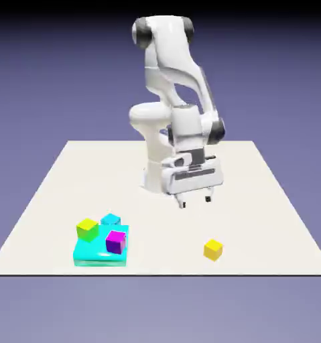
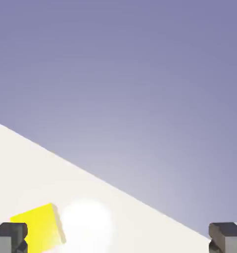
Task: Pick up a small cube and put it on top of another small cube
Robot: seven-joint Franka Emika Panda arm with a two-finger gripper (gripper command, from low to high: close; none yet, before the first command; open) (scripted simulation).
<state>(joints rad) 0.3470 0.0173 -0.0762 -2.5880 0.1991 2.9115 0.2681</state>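
A tiny golden-yellow small cube (image 1: 213, 250) sits alone on the table toward the exterior view's right, near the front edge. My gripper (image 1: 195, 199) hangs open above the table, behind the cube and a little to its left, with nothing between its fingers. In the hand view the same golden-yellow cube (image 2: 38, 228) shows at the lower left, just beside the left fingertip (image 2: 9, 236); the right fingertip (image 2: 228, 236) stands far off at the other side. No second golden-yellow cube shows.
A flat cyan slab (image 1: 96, 253) lies at the front left with a lime yellow-green cube (image 1: 87, 229) and a purple-magenta cube (image 1: 116, 241) on it, and a small cyan block (image 1: 110, 219) on the table behind it. The table's front edge (image 1: 156, 274) runs just beyond the cube.
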